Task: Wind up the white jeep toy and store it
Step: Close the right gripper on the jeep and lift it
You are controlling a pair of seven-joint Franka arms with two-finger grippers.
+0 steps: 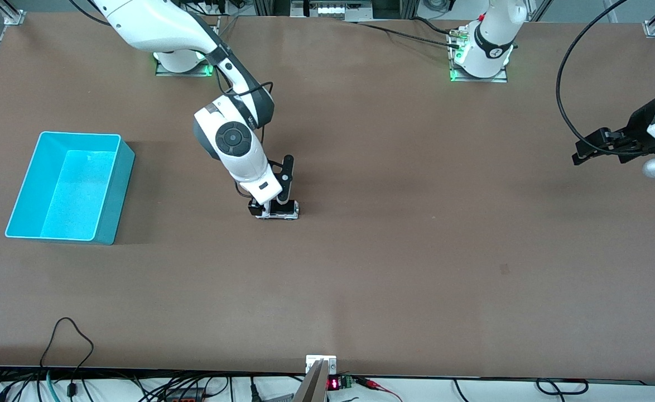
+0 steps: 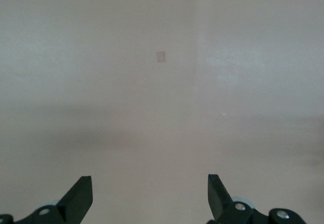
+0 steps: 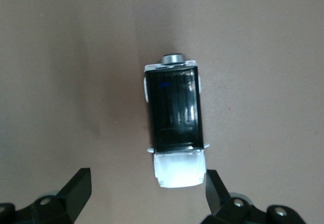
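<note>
Brown table, teal bin empty; both jaws spread, right above white jeep toy.

1. Front view: even overhead light, sharp; brown table matte, no glare.
2. Teal bin floor glows bright; soft shadow falls toward the right arm's base.
3. Left wrist view: washed out, pale, hazy; faint shadow bands.
4. Right wrist view: dimmer; white jeep toy hood overexposed, black roof shows streaky reflections; shadow beside it.
</note>
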